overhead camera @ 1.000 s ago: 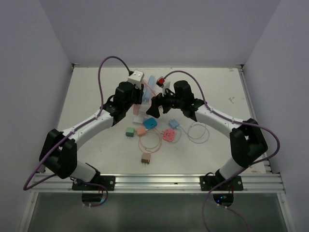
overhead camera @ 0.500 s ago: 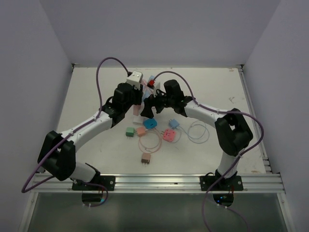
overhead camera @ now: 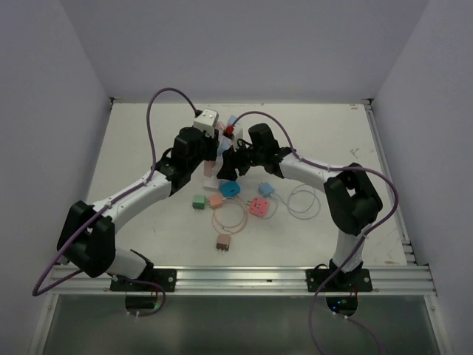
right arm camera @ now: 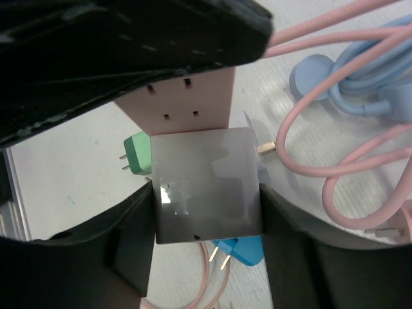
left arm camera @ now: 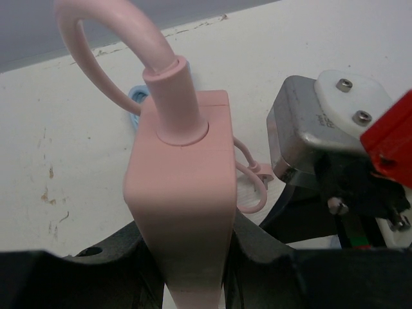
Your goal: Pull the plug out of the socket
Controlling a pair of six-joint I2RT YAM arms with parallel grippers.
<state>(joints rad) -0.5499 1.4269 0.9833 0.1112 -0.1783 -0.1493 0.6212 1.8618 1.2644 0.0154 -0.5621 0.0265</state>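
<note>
My left gripper (left arm camera: pixel 187 273) is shut on the pink socket (left arm camera: pixel 180 193), a pink block held upright with its thick pink cord (left arm camera: pixel 116 38) curling off the top. In the right wrist view the socket's (right arm camera: pixel 193 96) slotted face shows with a grey square plug (right arm camera: pixel 206 183) seated against it. My right gripper (right arm camera: pixel 207 215) is shut on that plug, a black finger pressed to each side. From above, both grippers meet at the table's middle, left gripper (overhead camera: pixel 208 158) and right gripper (overhead camera: pixel 228 163), and they hide the plug.
Loose plugs lie in front of the grippers: green (overhead camera: pixel 198 201), peach (overhead camera: pixel 215 200), blue (overhead camera: pixel 230 189), pink (overhead camera: pixel 259 207), light blue (overhead camera: pixel 264 190), brown (overhead camera: pixel 223 242). A peach cable loop (overhead camera: pixel 229 218) and a light blue loop (overhead camera: pixel 303 201) lie among them. A light blue cord bundle (right arm camera: pixel 360 84) sits beyond the socket.
The right arm has swung left to the socket and its jaws have closed from wide open onto the grey plug. The left gripper has kept still with the socket.
</note>
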